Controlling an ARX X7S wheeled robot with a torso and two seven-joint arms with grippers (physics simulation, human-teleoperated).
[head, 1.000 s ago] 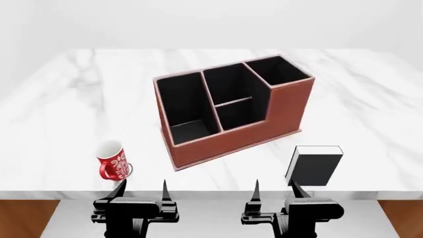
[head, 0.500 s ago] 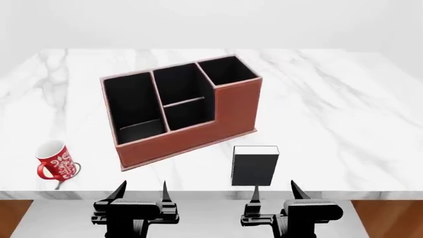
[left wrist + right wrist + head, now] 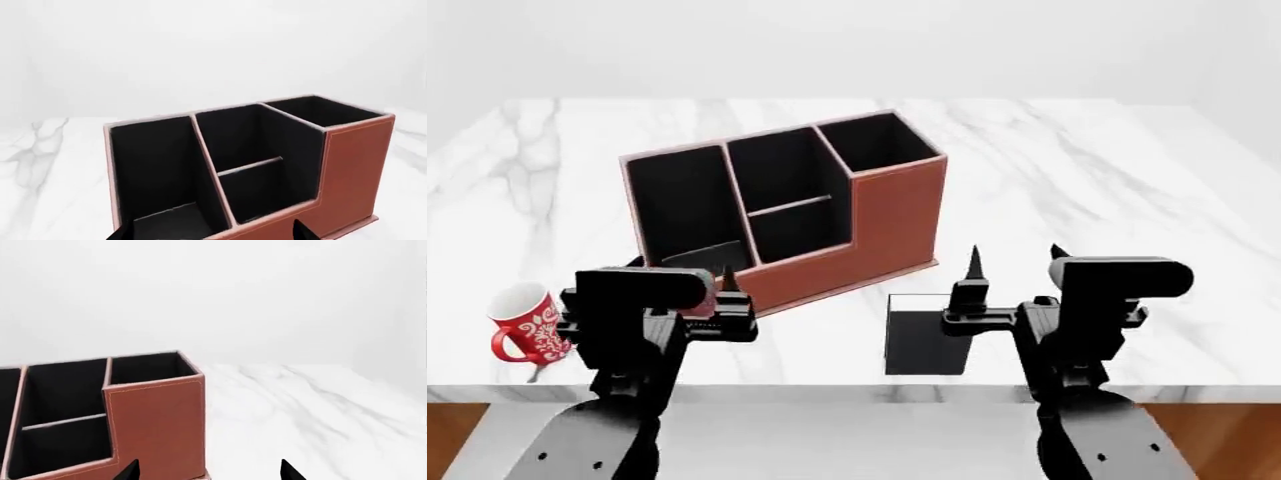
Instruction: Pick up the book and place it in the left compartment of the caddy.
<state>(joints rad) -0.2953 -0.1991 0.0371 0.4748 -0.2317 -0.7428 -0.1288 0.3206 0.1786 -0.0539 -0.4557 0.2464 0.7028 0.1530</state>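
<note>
The reddish-brown caddy (image 3: 894,215) stands in the middle of the table, tall end to the right. Its left compartment (image 3: 678,205) is the long black slot at the low end. The black book (image 3: 914,335) stands upright in front of the caddy's tall end, partly hidden by my right arm. My right gripper (image 3: 1014,256) is open and empty, raised just above and to the right of the book. My left gripper (image 3: 683,272) is open and empty in front of the left compartment. The left wrist view shows the caddy (image 3: 353,170) close ahead, and so does the right wrist view (image 3: 157,425).
A red patterned mug (image 3: 527,325) stands near the table's front edge at the left. The white marble table (image 3: 1121,190) stretches to the right of and behind the caddy. The front edge runs just below the book.
Both arms have risen from below the table edge to over the table. The right gripper now stands by the book, the left in front of the caddy's low end.
</note>
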